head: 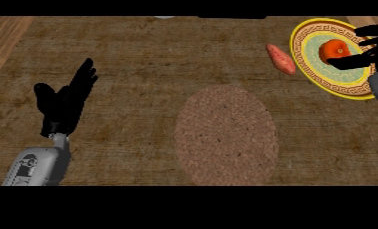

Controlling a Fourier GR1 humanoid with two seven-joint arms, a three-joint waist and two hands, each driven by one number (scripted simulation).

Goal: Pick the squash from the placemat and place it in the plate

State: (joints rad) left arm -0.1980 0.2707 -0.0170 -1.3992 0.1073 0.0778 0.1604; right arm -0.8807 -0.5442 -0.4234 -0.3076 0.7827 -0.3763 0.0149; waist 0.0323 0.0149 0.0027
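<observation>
At the far right of the counter: the plate (pixel 310 65), yellow-rimmed with a patterned band, lies against the right edge of the view
Squash: the squash (pixel 334 49), orange-red, sits inside the plate near its middle, on the pale green centre
Right hand: the right hand (pixel 356 61) comes in from the right edge over the plate; dark fingers show above and below the squash, close around it
Right hand state: it cannot be told whether those fingers clasp the squash or have parted from it, since most of the hand is cut off by the edge
Placemat: the placemat (pixel 227 135), a brown woven oval, lies in the near middle of the counter with nothing on it, well apart from the plate
Other item: a sweet potato (pixel 280 58), reddish and long, lies on the counter just beside the plate's left rim, not on it
Left hand: the left hand (pixel 68 102) shows at the near left, fingers straight and pointing up, holding nothing, at rest
Done so far: judging by how things lie, the pick from the placemat and the carry across are finished, and the squash is already within the plate's rim
Left to do: probably only the release, if not made yet, and drawing the right hand clear without nudging the squash out
</observation>
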